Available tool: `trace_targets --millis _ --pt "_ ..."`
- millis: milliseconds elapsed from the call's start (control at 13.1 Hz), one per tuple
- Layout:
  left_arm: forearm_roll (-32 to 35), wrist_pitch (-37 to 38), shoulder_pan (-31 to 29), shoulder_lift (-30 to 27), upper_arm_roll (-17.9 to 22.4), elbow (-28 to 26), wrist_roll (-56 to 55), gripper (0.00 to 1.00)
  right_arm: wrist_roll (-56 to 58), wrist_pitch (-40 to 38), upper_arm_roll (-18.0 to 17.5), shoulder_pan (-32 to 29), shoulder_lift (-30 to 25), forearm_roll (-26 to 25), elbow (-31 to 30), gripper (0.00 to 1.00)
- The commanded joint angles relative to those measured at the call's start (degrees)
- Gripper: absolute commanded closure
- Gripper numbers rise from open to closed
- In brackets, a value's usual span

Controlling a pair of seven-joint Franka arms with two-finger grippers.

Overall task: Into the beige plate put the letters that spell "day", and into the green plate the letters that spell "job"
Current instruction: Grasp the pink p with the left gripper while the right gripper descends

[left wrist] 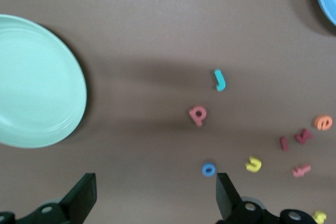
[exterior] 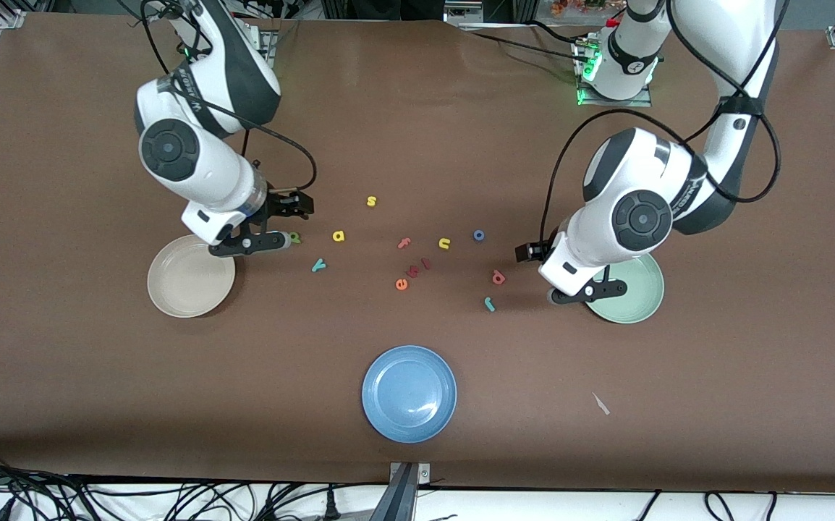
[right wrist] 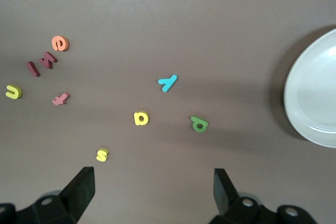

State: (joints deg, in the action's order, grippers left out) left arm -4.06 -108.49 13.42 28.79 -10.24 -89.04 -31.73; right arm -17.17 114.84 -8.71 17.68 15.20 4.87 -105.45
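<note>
The beige plate (exterior: 186, 289) (right wrist: 315, 98) lies toward the right arm's end of the table. The green plate (exterior: 634, 304) (left wrist: 37, 82) lies toward the left arm's end. Between them the letters lie flat on the table: dark green "d" (exterior: 294, 236) (right wrist: 199, 124), yellow "a" (exterior: 338, 235) (right wrist: 140, 118), teal "y" (exterior: 318, 265) (right wrist: 168, 83), blue "o" (exterior: 478, 235) (left wrist: 209, 169), red "b" (exterior: 498, 277) (left wrist: 197, 115) and teal "j" (exterior: 489, 305) (left wrist: 219, 80). My right gripper (exterior: 269, 237) (right wrist: 154, 192) hangs open and empty beside the beige plate's rim, close to the "d". My left gripper (exterior: 587, 292) (left wrist: 156, 198) hangs open and empty over the green plate's edge.
A blue plate (exterior: 409, 393) sits nearest the front camera, mid-table. Other letters lie among the task's own: yellow "s" (exterior: 371, 201), pink "f" (exterior: 404, 243), yellow "u" (exterior: 444, 243), orange "e" (exterior: 401, 284) and two dark red ones (exterior: 418, 268). A small scrap (exterior: 600, 404) lies nearer the front camera than the green plate.
</note>
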Motion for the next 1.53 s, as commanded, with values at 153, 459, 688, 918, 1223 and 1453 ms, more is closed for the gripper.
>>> trace_targets --millis 153,459,688,918,1223,1453 --pt "-0.8 -11.4 0.6 4.8 0.1 -1.8 -1.8 0.00 -4.4 6.1 -1.2 3.0 -0.5 -5.6 -5.5 0.00" --pt "0.0 -20.9 2.0 10.8 0.4 -1.8 -2.7 0.00 -7.3 12.1 -1.2 4.6 3.4 -8.8 -5.7 0.00" --pt "0.1 -22.3 3.3 11.3 0.3 -3.8 -5.1 0.00 -7.2 19.1 -1.2 4.6 5.3 -8.8 -8.9 0.00" --pt "0.2 -25.7 7.0 13.5 0.7 -4.3 -10.4 0.00 -7.3 24.1 -1.2 5.9 8.1 -8.9 -9.7 0.00" --pt "1.4 -26.4 7.1 14.3 1.2 -4.3 -10.5 0.00 -7.1 26.2 -1.2 6.2 10.2 -9.1 -10.3 0.00" --pt "6.3 -26.1 7.0 14.3 1.2 -4.8 -12.5 0.03 -6.9 26.2 -1.2 6.2 11.6 -12.6 -10.4 0.00"
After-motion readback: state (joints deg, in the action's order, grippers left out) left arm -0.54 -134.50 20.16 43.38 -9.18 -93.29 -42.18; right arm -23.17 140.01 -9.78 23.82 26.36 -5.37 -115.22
